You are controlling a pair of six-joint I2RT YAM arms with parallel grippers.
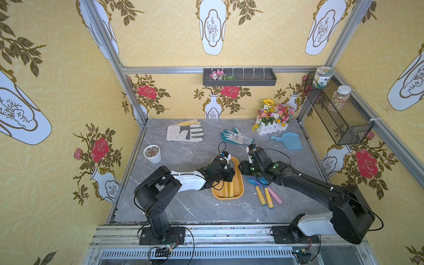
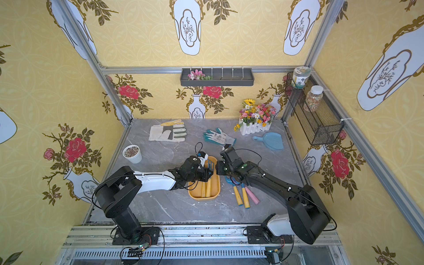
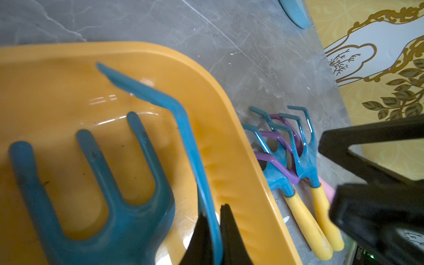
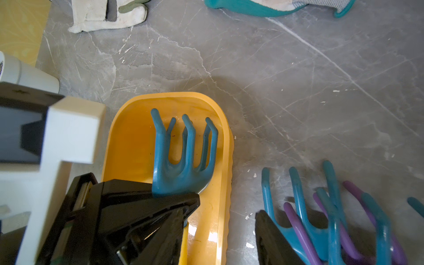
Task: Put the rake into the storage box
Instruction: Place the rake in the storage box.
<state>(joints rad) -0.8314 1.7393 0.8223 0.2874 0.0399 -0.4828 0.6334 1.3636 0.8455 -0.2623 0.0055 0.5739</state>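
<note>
The storage box point(image 1: 239, 191) is a yellow-orange tray at mid-table, seen in both top views point(image 2: 217, 190). Two yellow rake handles point(image 1: 229, 190) lie in it side by side. My left gripper point(image 3: 214, 213) is shut on the edge of a blue rake point(image 3: 183, 128), held over the tray's far end. A second blue rake head point(image 3: 103, 206) lies flat beneath it. In the right wrist view both heads point(image 4: 181, 165) overlap inside the box rim point(image 4: 221, 206). My right gripper point(image 1: 243, 171) hangs open just right of the tray, one finger point(image 4: 273, 241) above the loose rakes, with nothing between its jaws.
Three loose rakes point(image 1: 263, 192), two yellow-handled and one pink-handled, lie right of the tray. At the back are a white work glove point(image 1: 184, 133), a teal glove point(image 1: 237, 136), a flower box point(image 1: 273, 124) and a blue dustpan point(image 1: 289, 141). A white pot point(image 1: 152, 153) stands left.
</note>
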